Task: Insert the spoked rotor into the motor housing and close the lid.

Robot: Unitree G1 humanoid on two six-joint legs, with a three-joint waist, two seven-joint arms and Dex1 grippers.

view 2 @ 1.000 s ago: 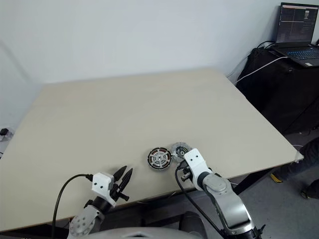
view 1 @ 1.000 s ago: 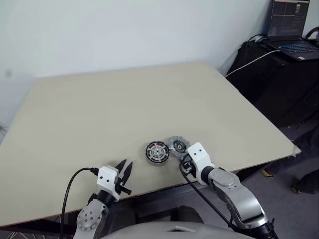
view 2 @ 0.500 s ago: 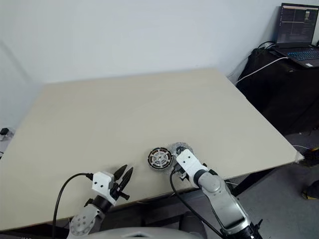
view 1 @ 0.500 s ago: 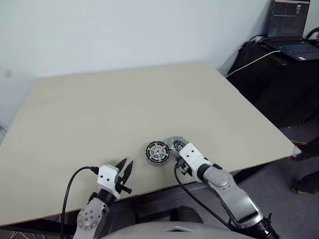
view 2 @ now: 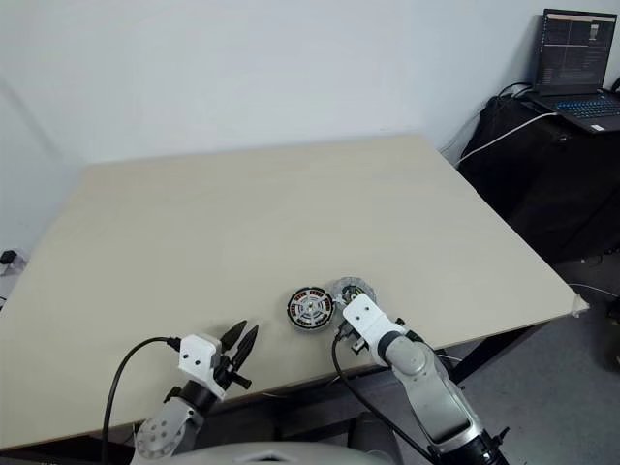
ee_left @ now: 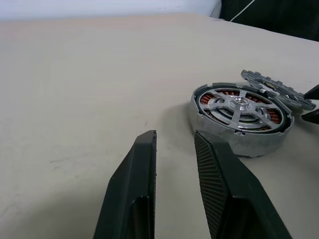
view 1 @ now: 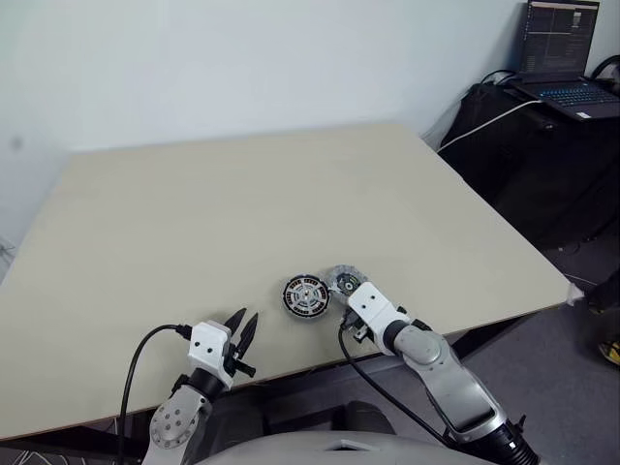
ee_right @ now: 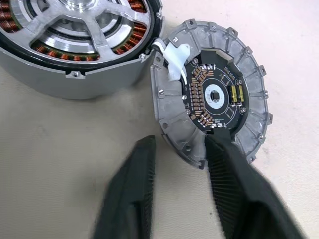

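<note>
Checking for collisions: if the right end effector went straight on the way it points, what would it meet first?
Most likely the lid: the right end effector has one finger already at its near edge. The motor housing lies off to one side.

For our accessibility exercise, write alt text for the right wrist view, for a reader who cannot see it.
Two black fingers straddle the near rim of a grey notched lid lying circuit side up on a beige table, one finger at the edge of its dark centre. The lid leans against a round motor housing with a silver spoked rotor seated over copper coils.
</note>
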